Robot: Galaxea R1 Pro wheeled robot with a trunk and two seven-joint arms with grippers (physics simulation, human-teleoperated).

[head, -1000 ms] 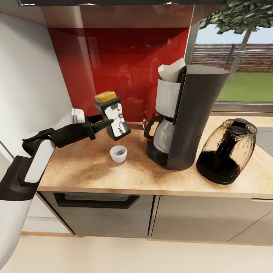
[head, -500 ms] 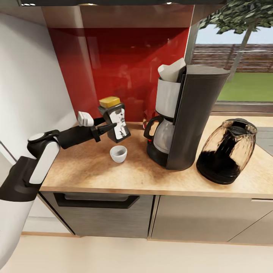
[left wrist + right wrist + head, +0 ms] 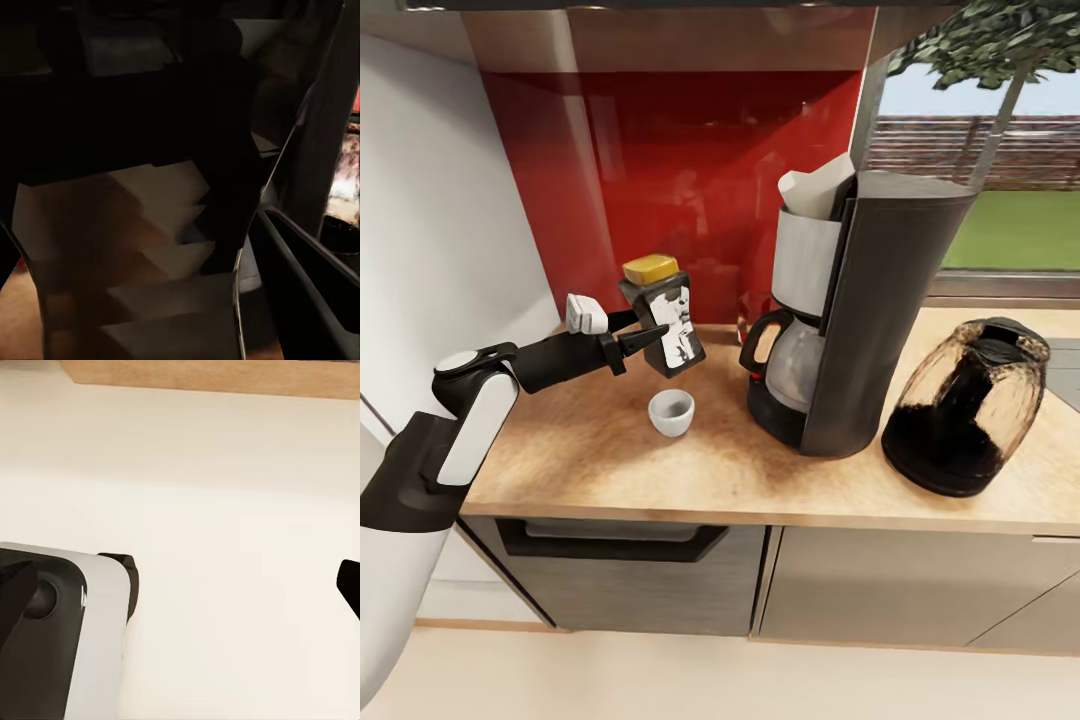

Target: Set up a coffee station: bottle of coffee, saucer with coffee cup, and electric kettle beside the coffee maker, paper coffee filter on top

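Note:
My left gripper (image 3: 653,336) is shut on the bottle of coffee (image 3: 678,338), a dark jar with a yellow lid, held tilted just above the kitchen countertop (image 3: 580,450) by the red backsplash. In the left wrist view the jar (image 3: 150,247) looms dark, with one finger (image 3: 315,277) beside it. The white coffee cup (image 3: 671,412) stands on the worktop below the jar. Right of it is the coffee maker (image 3: 870,310), with the paper coffee filter (image 3: 815,190) in its basket. The electric kettle (image 3: 967,405) stands further right. The saucer is out of view. One tip of my right gripper's fingers (image 3: 349,585) hangs over pale floor.
A white wall (image 3: 440,250) borders the worktop's left end. Grey cabinet fronts (image 3: 620,580) with a dark handle run beneath the worktop. A window (image 3: 1000,180) lies behind the kettle. Part of the robot's white and black body (image 3: 52,637) appears in the right wrist view.
The left arm has carried the jar a little to the right, toward the coffee maker, then held still. The camera has shifted slightly.

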